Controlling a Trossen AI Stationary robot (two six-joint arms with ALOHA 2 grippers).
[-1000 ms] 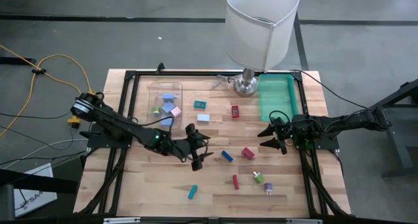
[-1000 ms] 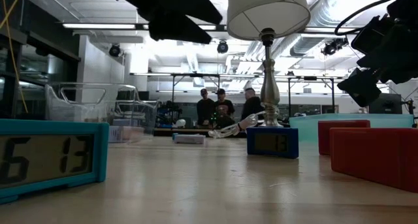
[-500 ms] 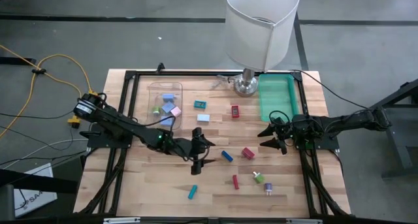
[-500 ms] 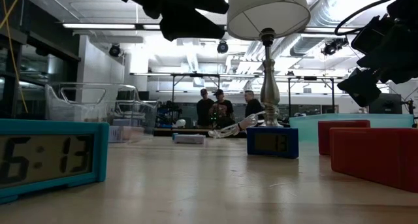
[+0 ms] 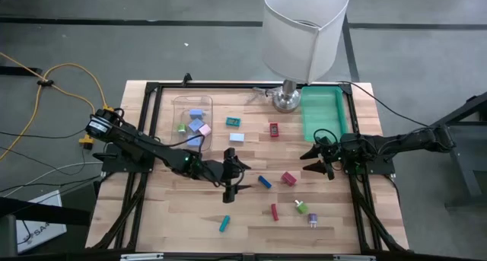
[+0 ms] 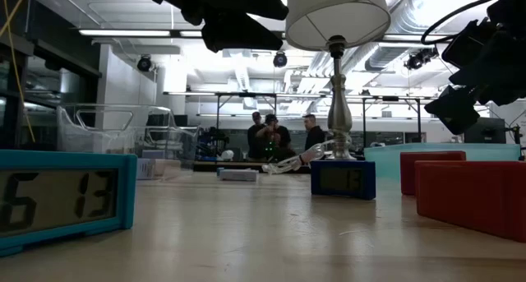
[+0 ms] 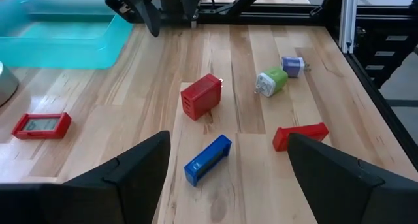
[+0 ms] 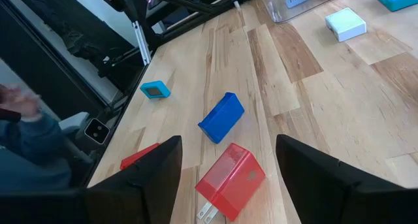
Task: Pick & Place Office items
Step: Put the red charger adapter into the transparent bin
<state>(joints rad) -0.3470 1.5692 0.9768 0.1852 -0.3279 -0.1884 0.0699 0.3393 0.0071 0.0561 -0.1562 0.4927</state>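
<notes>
Over the table's middle the left gripper (image 5: 230, 176) hovers, fingers apart and empty. Just beyond it lies the dark blue block (image 7: 208, 159), with the red plug (image 7: 201, 96) farther on. Judgement: lower straight over the blue block and straddle its narrow sides before closing. Near the table's right edge the right gripper (image 5: 314, 160) waits, fingers apart, nothing held.

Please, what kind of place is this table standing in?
Probably a robotics lab or workshop. The wooden table stands on a bare concrete floor; the low view shows exposed ceiling ducts, strip lights and people standing among equipment racks behind.
</notes>
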